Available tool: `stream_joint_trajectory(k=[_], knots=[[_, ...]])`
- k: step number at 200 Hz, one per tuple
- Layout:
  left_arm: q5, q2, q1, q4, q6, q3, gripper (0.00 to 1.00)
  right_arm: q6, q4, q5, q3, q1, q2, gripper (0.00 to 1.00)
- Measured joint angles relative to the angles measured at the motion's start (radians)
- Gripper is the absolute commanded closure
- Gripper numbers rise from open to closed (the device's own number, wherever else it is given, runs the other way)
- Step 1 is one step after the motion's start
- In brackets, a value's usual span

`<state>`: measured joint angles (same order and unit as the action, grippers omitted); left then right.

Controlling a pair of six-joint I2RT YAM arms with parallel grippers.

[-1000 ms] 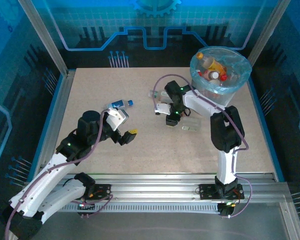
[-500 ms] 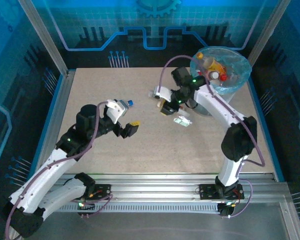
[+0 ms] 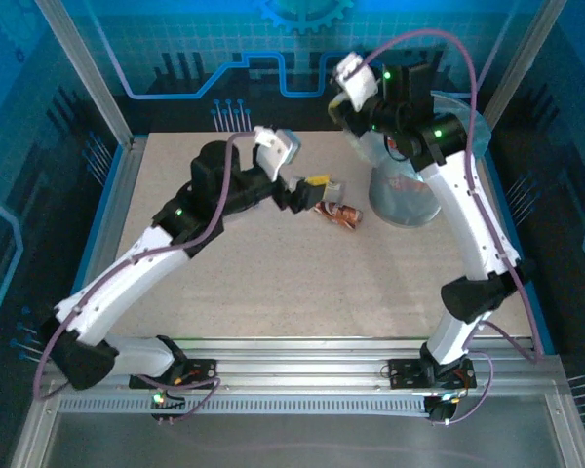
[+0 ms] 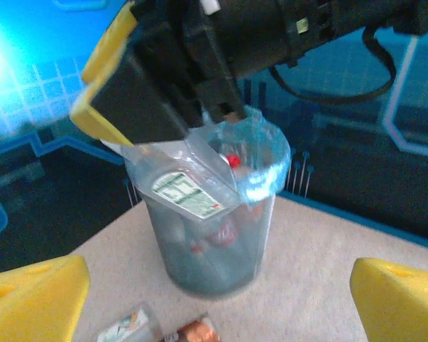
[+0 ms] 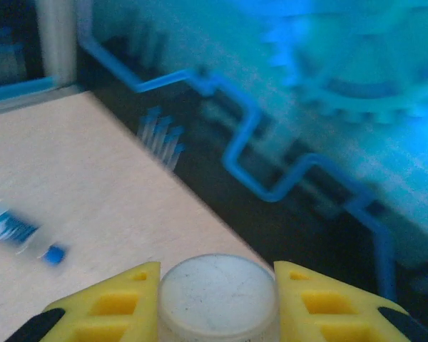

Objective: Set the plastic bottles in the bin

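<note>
Bin (image 4: 267, 178): bottles already inside.
My right gripper (image 5: 217, 303): pinching clear bottle (image 4: 189, 189) over the rim, not yet released.
My left gripper (image 3: 317, 187): spread, empty.
Left on table: brown-labelled bottle (image 3: 341, 214), blue-labelled bottle (image 5: 21, 239).

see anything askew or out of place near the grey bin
Nothing looks spilled or damaged. A small copper-labelled plastic bottle lies on its side on the table near the round grey bin, and the right gripper holds a clear green-labelled plastic bottle tilted above it.
</note>
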<state>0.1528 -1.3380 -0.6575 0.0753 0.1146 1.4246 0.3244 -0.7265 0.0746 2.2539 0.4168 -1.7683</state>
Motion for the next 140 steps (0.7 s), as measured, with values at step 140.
stream_joint_trajectory(k=[140], knots=[[-0.051,-0.156,0.063,-0.100,-0.090,0.056,0.04,0.095,0.214,0.835,0.440,-0.059,-0.539,0.93]])
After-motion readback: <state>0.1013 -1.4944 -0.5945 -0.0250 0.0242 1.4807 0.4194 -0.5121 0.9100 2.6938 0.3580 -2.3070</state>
